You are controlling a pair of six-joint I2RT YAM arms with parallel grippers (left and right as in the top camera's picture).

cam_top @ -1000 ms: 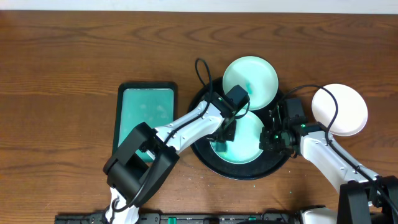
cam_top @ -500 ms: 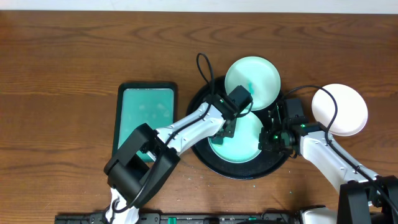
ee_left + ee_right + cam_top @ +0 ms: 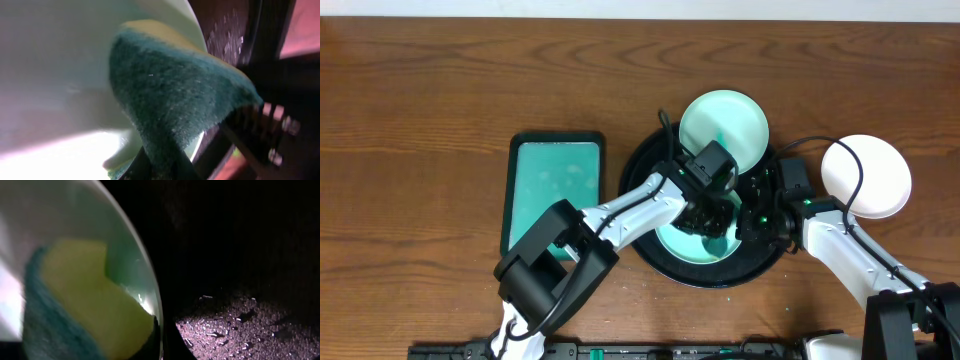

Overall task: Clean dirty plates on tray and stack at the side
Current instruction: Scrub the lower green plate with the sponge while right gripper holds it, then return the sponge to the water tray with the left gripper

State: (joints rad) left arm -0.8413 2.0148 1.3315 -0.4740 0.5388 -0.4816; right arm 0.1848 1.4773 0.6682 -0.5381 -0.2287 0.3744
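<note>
Risk: left pincer (image 3: 712, 216) pinching the sponge (image 3: 170, 95) is pressing by the right rim of the lower plate (image 3: 688, 244) on the tray (image 3: 644, 240) — too much force there tips or skids it into the right pincer (image 3: 753, 218), right beside that rim — can't tell if that one grips.

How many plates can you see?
3: smeared plate at the black tray's far edge; mint plate on the tray, under the sponge; white plate on the table beside it.
</note>
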